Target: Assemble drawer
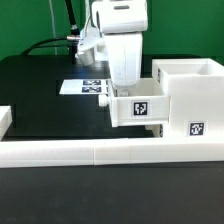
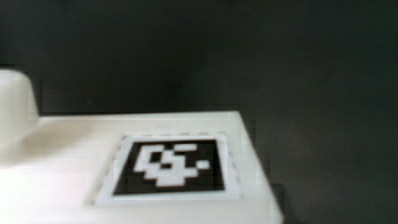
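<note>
In the exterior view my gripper (image 1: 124, 88) reaches straight down into a small white drawer tray (image 1: 140, 108) with a square tag on its near face. The fingertips are hidden behind the tray's wall, and the grip looks shut on that wall. The tray sits right against the open side of the big white cube housing (image 1: 195, 95), toward the exterior view's right. The wrist view shows a white tagged face of the tray (image 2: 169, 165) very close and blurred, with a rounded white shape (image 2: 15, 105) at one side. No fingers show there.
A long low white wall (image 1: 100, 152) runs across the front of the black table. The marker board (image 1: 85, 87) lies behind the gripper. Another white piece (image 1: 5, 120) shows at the exterior view's left edge. Cables hang behind the arm.
</note>
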